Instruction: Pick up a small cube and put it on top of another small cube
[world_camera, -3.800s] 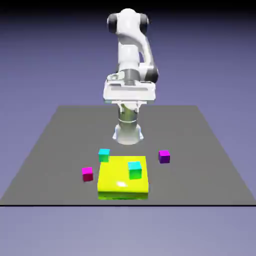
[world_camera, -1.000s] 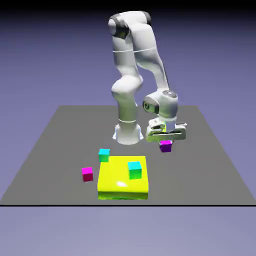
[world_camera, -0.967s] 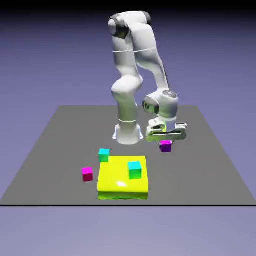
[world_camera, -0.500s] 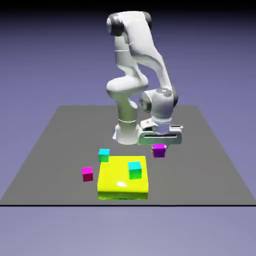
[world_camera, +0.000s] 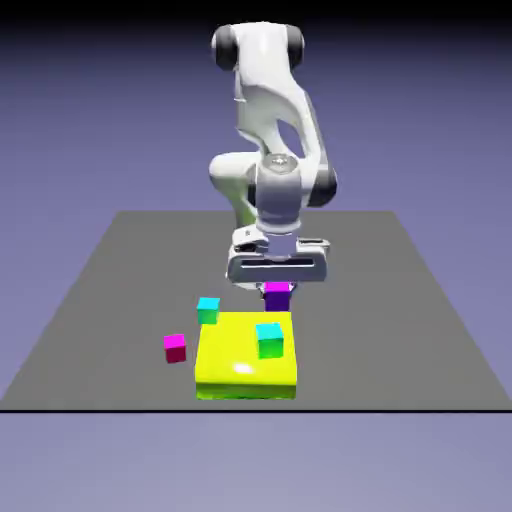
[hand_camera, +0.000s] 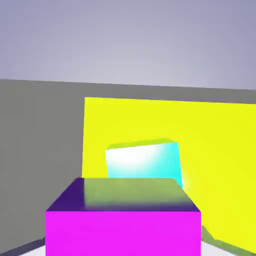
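Gripper (world_camera: 277, 293): jaws clamped on the small purple cube (world_camera: 277, 296), held clear of the table (world_camera: 420, 300); carry step in hand. Ahead of and below the gripper, a teal cube (hand_camera: 144, 160) sits on the yellow slab (hand_camera: 220, 150); if that is the target, the next move calls for centring the purple cube over it, then lowering squarely. Off to the sides: second teal cube (world_camera: 208, 309), magenta cube (world_camera: 175, 347); no containers present.
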